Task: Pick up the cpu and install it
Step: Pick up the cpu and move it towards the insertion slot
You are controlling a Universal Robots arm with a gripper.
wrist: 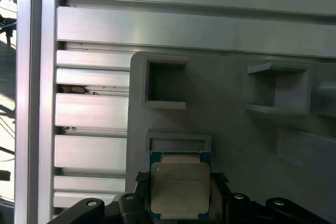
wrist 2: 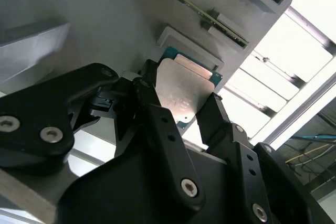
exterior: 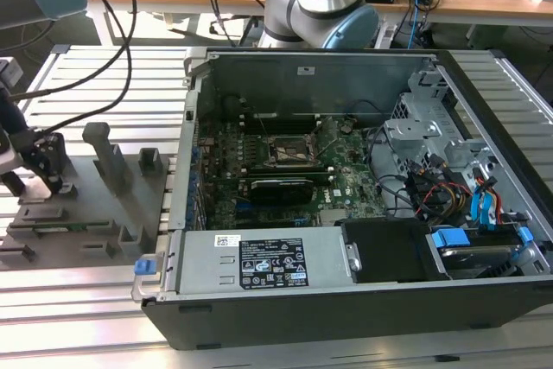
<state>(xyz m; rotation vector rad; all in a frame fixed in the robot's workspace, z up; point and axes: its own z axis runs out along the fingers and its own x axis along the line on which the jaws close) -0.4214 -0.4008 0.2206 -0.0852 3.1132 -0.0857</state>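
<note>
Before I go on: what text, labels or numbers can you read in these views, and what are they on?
Nothing is clear enough to quote.
Large white label on the power supply: print too small to read.
Small white sticker beside it: too small.
White sticker on the case wall: too small.
Lid of the cpu: faint marking in the first wrist view, blurred.

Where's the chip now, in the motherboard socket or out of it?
Out: the chip is at the gripper, over the grey fixture, outside the computer case.
</note>
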